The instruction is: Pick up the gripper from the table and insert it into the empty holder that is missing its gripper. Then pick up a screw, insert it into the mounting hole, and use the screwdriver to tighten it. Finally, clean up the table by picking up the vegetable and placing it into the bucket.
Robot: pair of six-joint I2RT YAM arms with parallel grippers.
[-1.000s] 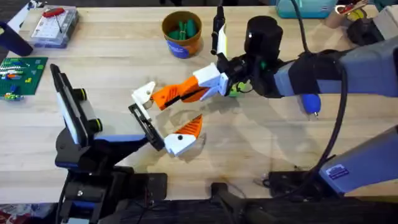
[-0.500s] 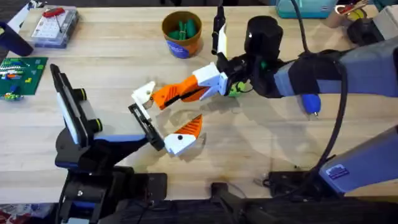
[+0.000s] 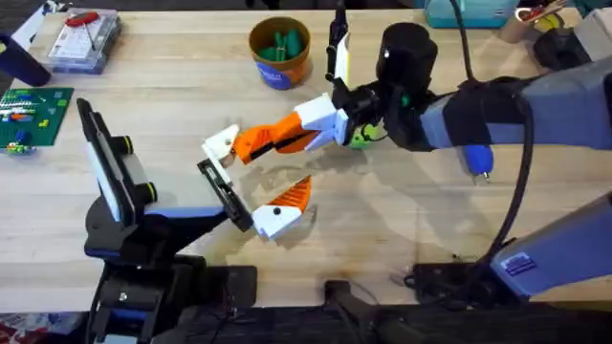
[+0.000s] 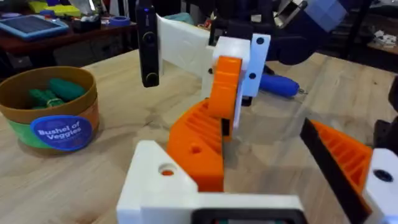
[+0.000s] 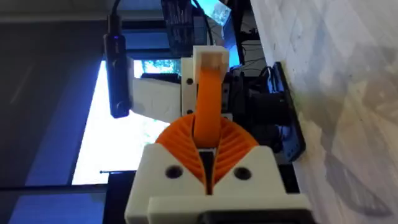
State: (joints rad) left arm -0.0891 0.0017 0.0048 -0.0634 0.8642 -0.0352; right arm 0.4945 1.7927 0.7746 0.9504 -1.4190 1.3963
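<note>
Across the pale wooden table point(image 3: 143, 86), reaching in from the right edge to past the middle: the right arm point(image 3: 535, 105), dark and blue-grey. Rising from the lower left: the left arm point(image 3: 143, 225), black and blue, pointing toward the table's middle. At the far edge, standing upright: the bucket point(image 3: 279, 50), tan-rimmed with a blue label, holding dark green sticks point(image 3: 283, 42). At the far left corner: a clear parts box point(image 3: 84, 38), and nearer along the left edge a green circuit board point(image 3: 29, 115). Ahead of the right arm: the right gripper point(image 3: 304, 136), clenched on the gripper point(image 3: 251, 143), pinching the orange wedge between ribbed orange pads point(image 5: 236, 146), white base pointing away toward the left arm. Held off the wood, tilted, with that white base just beside the far end of the holder point(image 3: 222, 191); touching or not, hard to say. Seen from the left wrist, looms close with a round hole in the white block point(image 4: 168, 180). Thin and black, slanting at the left arm's tip, and carrying at its near end a white block with an orange ribbed wedge point(image 3: 282, 205). As for the left gripper point(image 3: 258, 196), released or clenched cannot be told. Under the right arm, lying on the wood: a blue-handled screwdriver point(image 3: 476, 158). Tucked just behind the right gripper, partly hidden: the vegetable point(image 3: 360, 139), lime green, resting on the table well apart from the bucket
</note>
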